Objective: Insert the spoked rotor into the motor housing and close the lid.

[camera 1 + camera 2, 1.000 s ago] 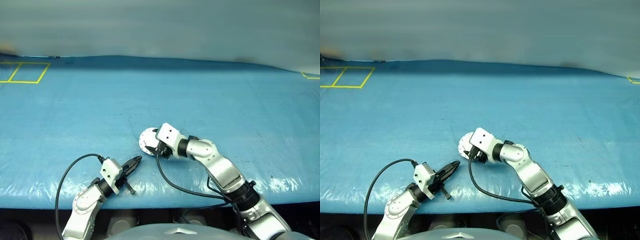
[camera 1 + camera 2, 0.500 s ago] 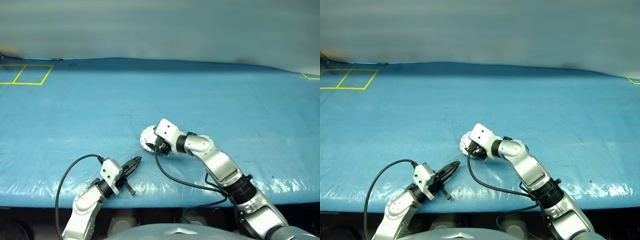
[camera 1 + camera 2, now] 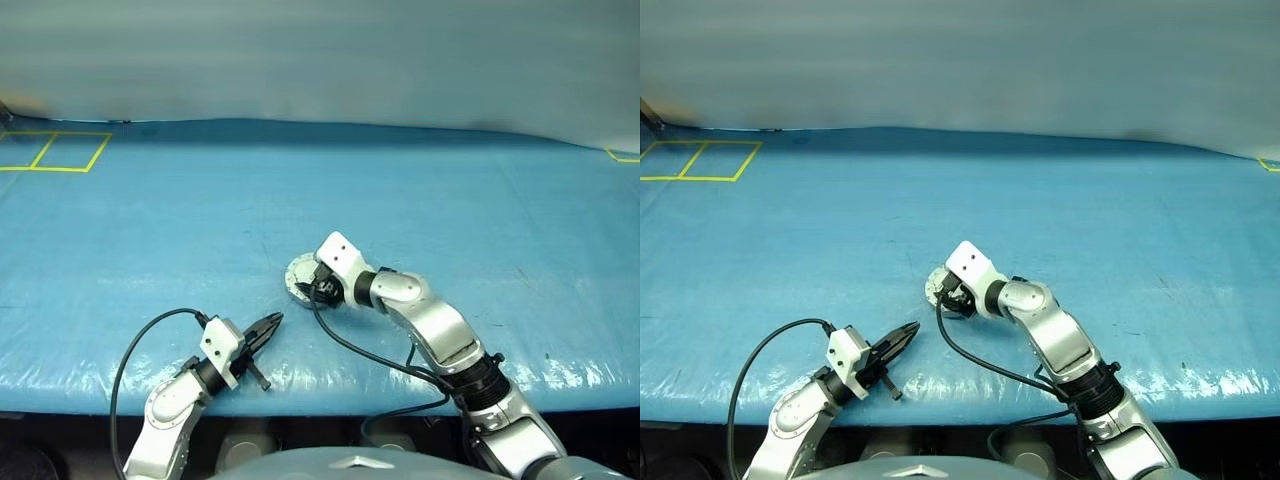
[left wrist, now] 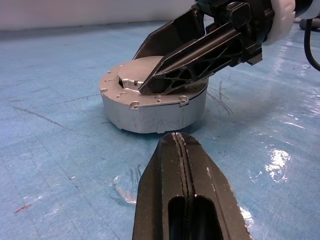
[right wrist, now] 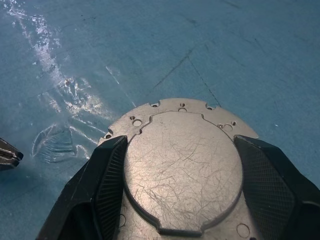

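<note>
near table edge, left gripper (image 3: pixel 270 322) w/ black fingers pressed shut, empty, just short of the round silver-grey motor housing (image 4: pixel 150 102). right gripper (image 5: pixel 182 165) spread wide, straddling its plain grey round lid (image 5: pixel 182 165). beyond, blue table cover (image 3: pixel 450 200) w/ open room to far edge.

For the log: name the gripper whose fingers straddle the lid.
The right gripper: its fingers flank the lid on the motor housing. The left gripper is shut, short of it.

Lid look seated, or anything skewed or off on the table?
Nothing stands out. The lid sits level on the motor housing, no gap visible from this side. The right gripper straddles the lid's raised centre; the left gripper is shut, apart.
</note>
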